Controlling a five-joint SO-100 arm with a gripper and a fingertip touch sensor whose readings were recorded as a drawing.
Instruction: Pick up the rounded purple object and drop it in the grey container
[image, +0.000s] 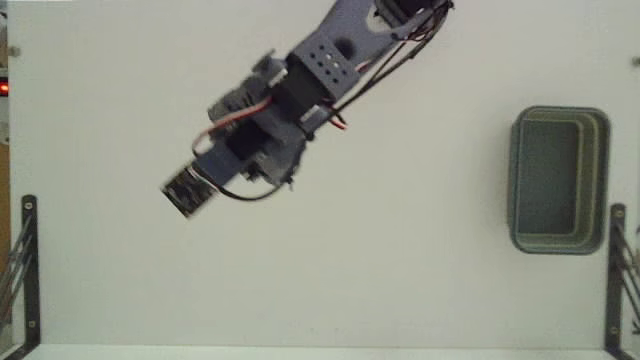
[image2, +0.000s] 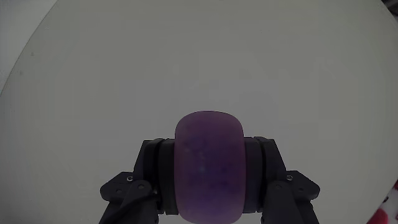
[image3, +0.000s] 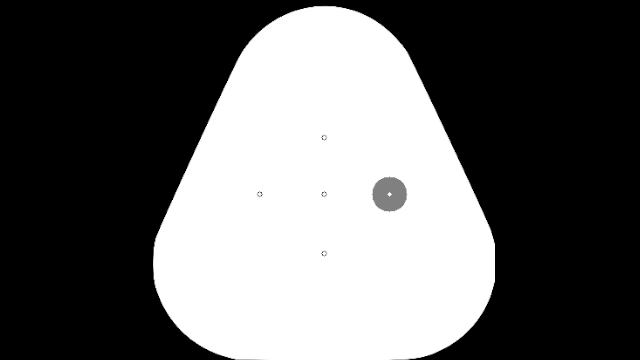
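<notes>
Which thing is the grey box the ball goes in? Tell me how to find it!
Look at the big white table in the fixed view and go to its right edge. There sits the grey container, a long grey-green bin with rounded corners and a thick stepped rim. It is the only box there, far from the gripper squeezing the purple ball.

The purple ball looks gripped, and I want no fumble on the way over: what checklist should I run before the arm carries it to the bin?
1. Ball between both fingers, wrist view: ok.
2. Gripper shut on ball: ok.
3. Ball lifted off the table: ok.
4. Grey bin upright, open, nothing seen inside, fixed view: ok.
5. Table between arm and bin free of obstacles: ok.
6. Arm already above the bin: not ok, it is far to the left.
</notes>
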